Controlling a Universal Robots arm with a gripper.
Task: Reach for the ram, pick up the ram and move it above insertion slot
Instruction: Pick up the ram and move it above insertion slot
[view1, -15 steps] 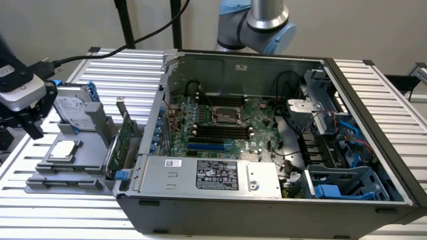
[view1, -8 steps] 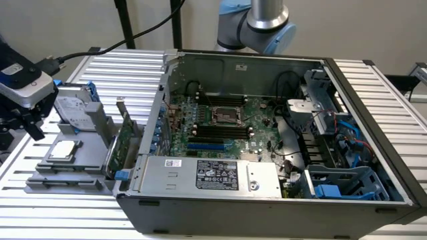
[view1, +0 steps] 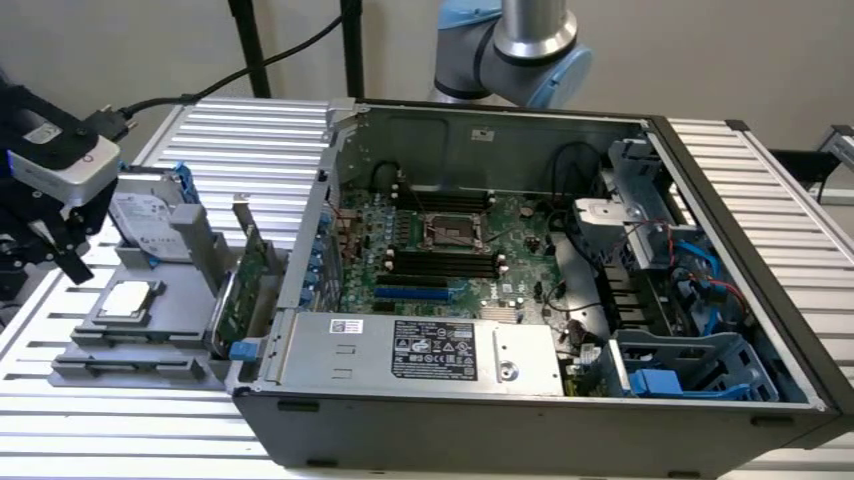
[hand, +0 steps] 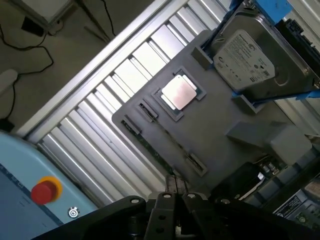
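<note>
Your arm (view1: 534, 45) shows a grey and pale-blue joint at the back of the scene in the exterior view. Its wrist (view1: 64, 160) sits far out at the exterior view's left edge, a pale rounded housing. Below the wrist your gripper (view1: 56, 250) hangs black, pointing downward and tilted a little off vertical. In the wrist view the gripper (hand: 175, 196) spreads its dark linkage out to both sides, and the fingers (hand: 164, 200) converge at the middle. They seem closed tip to tip, though the dark parts are hard to separate.
</note>
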